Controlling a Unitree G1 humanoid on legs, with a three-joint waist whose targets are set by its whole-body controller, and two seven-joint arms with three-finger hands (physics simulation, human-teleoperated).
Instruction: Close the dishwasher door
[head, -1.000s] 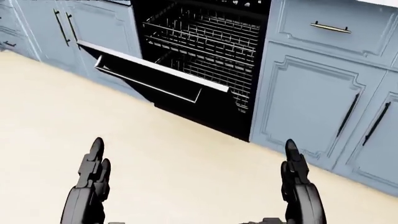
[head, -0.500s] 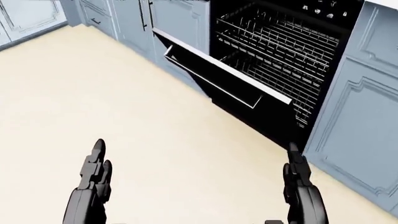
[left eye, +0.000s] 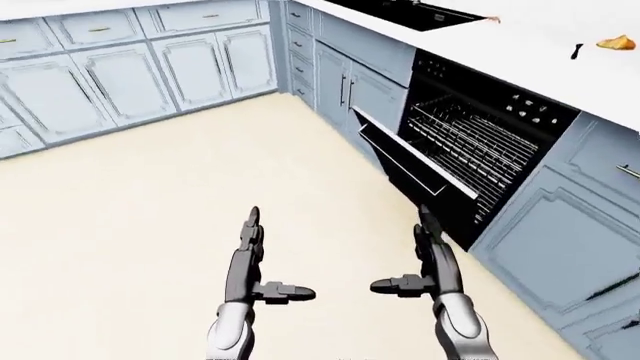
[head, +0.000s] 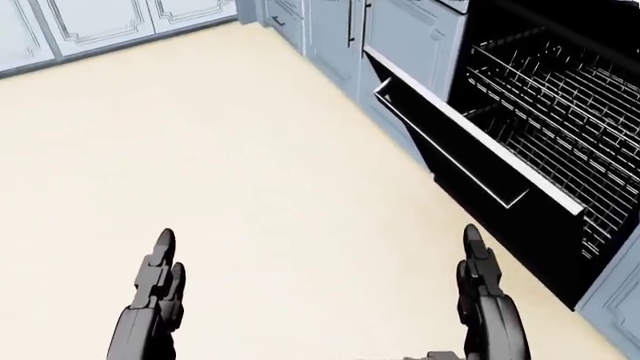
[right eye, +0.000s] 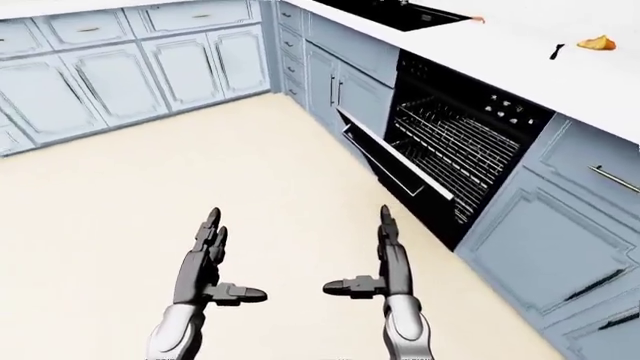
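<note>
Left-eye view, left hand (left eye: 246, 253), right hand (left eye: 432, 255), fingers outstretched

Half-open dishwasher door (right eye: 393, 166), racks (right eye: 455, 150) visible

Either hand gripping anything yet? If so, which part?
Nothing is held. The left hand and right hand are open over the floor, apart from the dishwasher door, which hangs partly open.

We note camera swing: the dishwasher door (head: 470, 161) has slid from head-view 12 o'clock toward 3 o'clock; more floor (head: 220, 150) is now exposed.
</note>
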